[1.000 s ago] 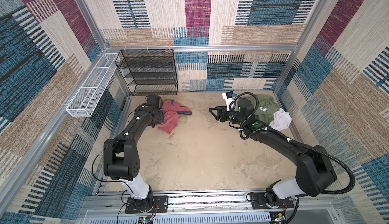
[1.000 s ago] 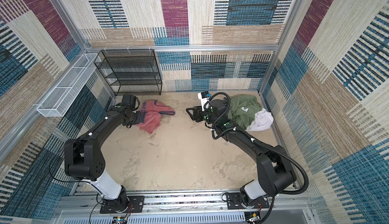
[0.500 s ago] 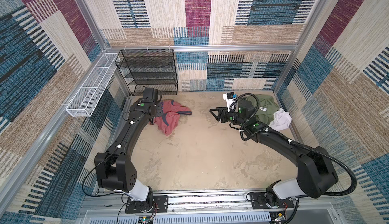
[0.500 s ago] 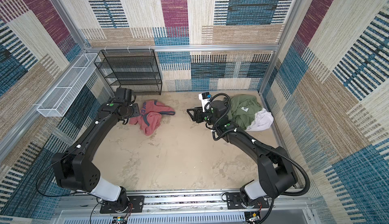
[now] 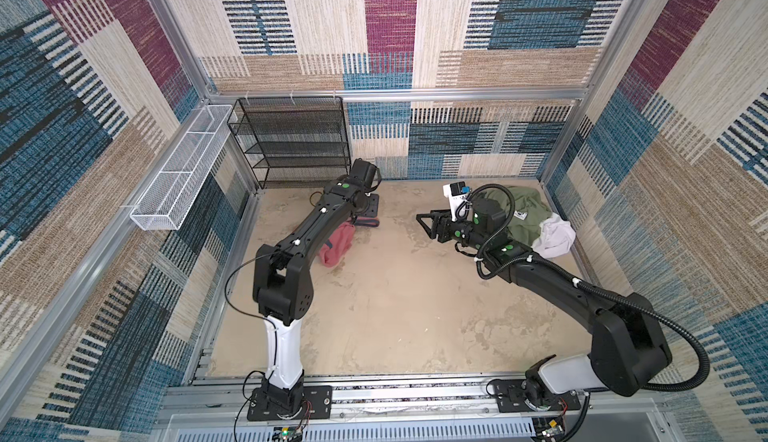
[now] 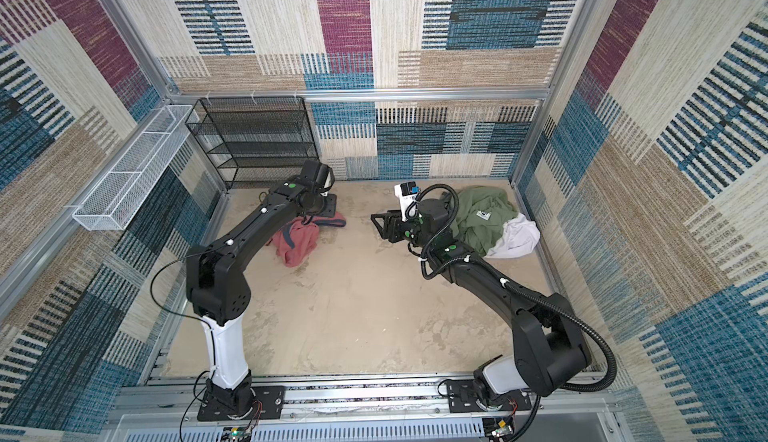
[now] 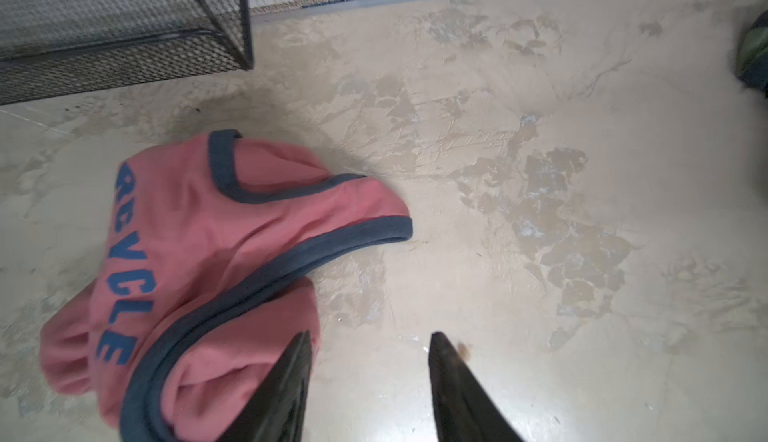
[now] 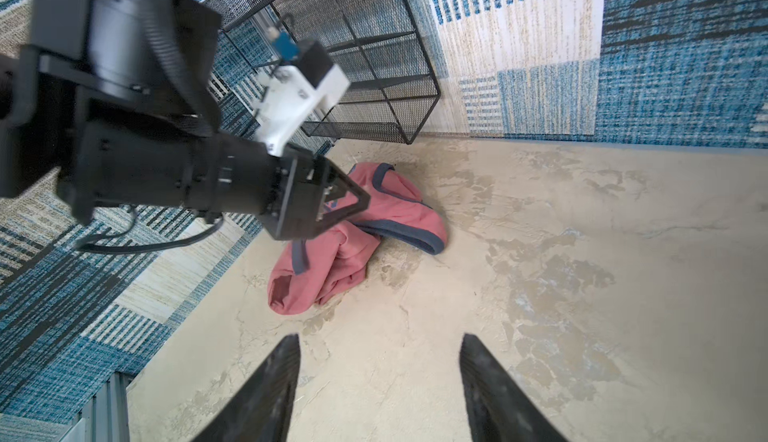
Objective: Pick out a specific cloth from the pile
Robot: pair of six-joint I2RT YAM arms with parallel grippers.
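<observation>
Salmon-red shirt (image 7: 199, 253) with navy trim is lying crumpled on the counter (image 5: 395, 303) near the black mesh rack (image 5: 291, 141), well apart from the olive-and-white pile (image 6: 486, 220). Left arm's jaws are hovering spread beside it; right arm's jaws are also standing spread, pinching nothing.

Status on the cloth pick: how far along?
Not done yet: the salmon cloth lies alone on the floor, well apart from the olive-and-white pile. In hand: nothing; left pincer stands open by its edge, right pincer open and empty. Left: closing the left pincer on the cloth and rearranging it.
</observation>
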